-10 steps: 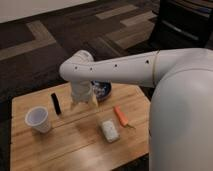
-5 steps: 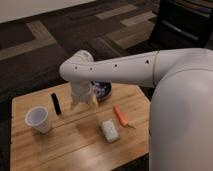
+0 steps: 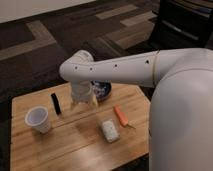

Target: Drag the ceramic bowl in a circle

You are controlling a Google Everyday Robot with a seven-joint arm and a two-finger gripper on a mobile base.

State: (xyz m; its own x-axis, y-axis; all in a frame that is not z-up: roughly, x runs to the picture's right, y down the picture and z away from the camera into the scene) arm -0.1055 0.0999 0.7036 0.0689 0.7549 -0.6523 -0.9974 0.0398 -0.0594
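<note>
The ceramic bowl [image 3: 103, 90], dark blue with a pale patterned inside, sits on the wooden table [image 3: 75, 145] near its far edge, mostly hidden behind my white arm. My gripper [image 3: 83, 102] hangs down from the wrist right at the bowl's left side, fingertips well above the tabletop. I cannot tell whether it touches the bowl.
A white plastic cup [image 3: 38, 119] stands at the table's left. A black bar-shaped object [image 3: 55, 103] lies left of the gripper. A carrot [image 3: 121, 116] and a white crumpled packet [image 3: 109, 130] lie in front of the bowl. My large white arm [image 3: 180, 95] fills the right side.
</note>
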